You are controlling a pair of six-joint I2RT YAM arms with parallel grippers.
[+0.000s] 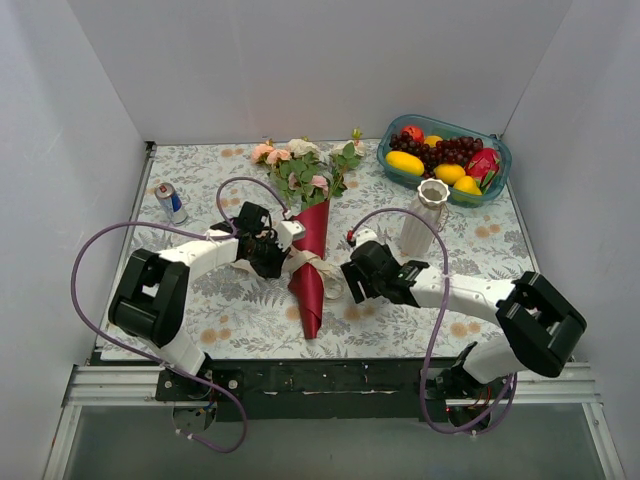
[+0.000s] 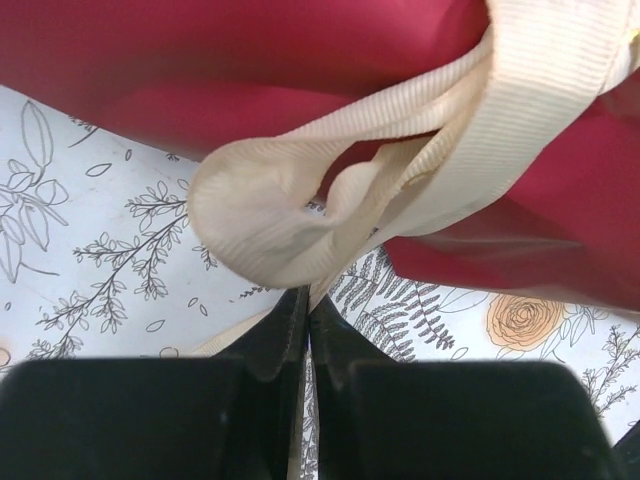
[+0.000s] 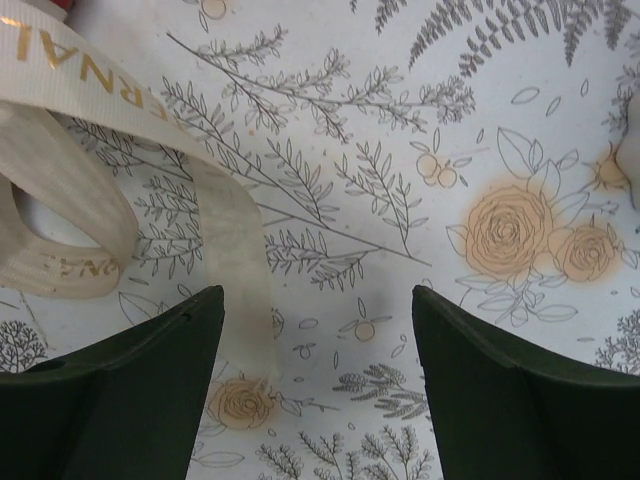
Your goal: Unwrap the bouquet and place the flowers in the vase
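The teal fruit bowl [image 1: 497, 150] at the far right of the table [image 1: 200, 310] held mixed fruit [image 1: 445, 160] – grapes, yellow and red pieces. The white vase [image 1: 425, 222] stood upright just in front of it. The flowers [image 1: 300, 165] sat in the dark red paper cone [image 1: 310, 280] of the bouquet [image 1: 312, 250], which lay flat with the blooms pointing to the far side.

The left gripper [image 2: 305, 310] had its fingers pressed together on the cream ribbon [image 2: 270, 210], a loop of it bulging just beyond the tips, against the red paper. The right gripper [image 3: 318, 370] stood wide apart over the tablecloth, holding nothing – a loose ribbon tail lay under its left finger. The bouquet lay between the two grippers; the vase was near the right one, on its far side.
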